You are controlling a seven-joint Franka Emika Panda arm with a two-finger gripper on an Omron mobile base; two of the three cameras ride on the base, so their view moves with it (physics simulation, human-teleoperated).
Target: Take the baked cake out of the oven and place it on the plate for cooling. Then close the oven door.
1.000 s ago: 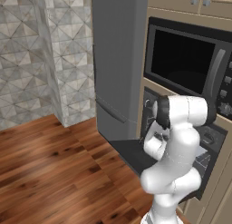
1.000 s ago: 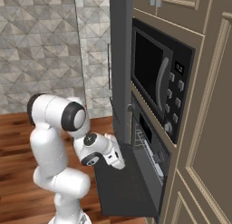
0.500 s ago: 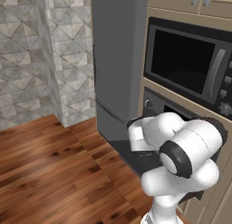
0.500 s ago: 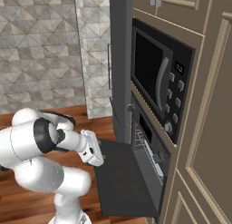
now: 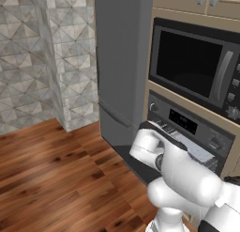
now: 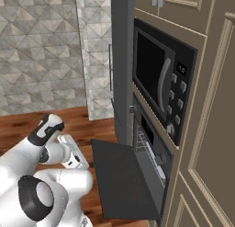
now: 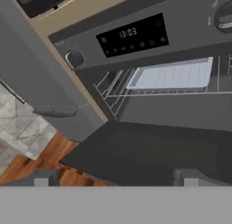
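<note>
The oven (image 7: 131,35) is open, and its door (image 7: 158,148) is tilted partway up in front of the cavity. My gripper (image 7: 115,178) hovers open in front of the door's outer edge, facing the cavity, with its fingertips (image 7: 43,177) wide apart and nothing between them. Inside, a pale grey tray (image 7: 172,75) rests on a wire rack. The baked cake is hidden from me and the plate is out of view. From the right base view the door (image 6: 121,175) juts out toward my white hand (image 6: 73,152).
A microwave (image 5: 192,69) sits above the oven panel (image 5: 187,120). A tall grey fridge (image 5: 122,62) stands just left of the oven. Wood floor (image 5: 51,179) spreads to the left, bounded by a tiled wall (image 5: 33,62). Cabinet fronts (image 6: 206,129) stand to the right.
My arm has folded and the hand has drawn back from the oven mouth, out past the door's front edge. The jaws stay wide and the door stays open.
</note>
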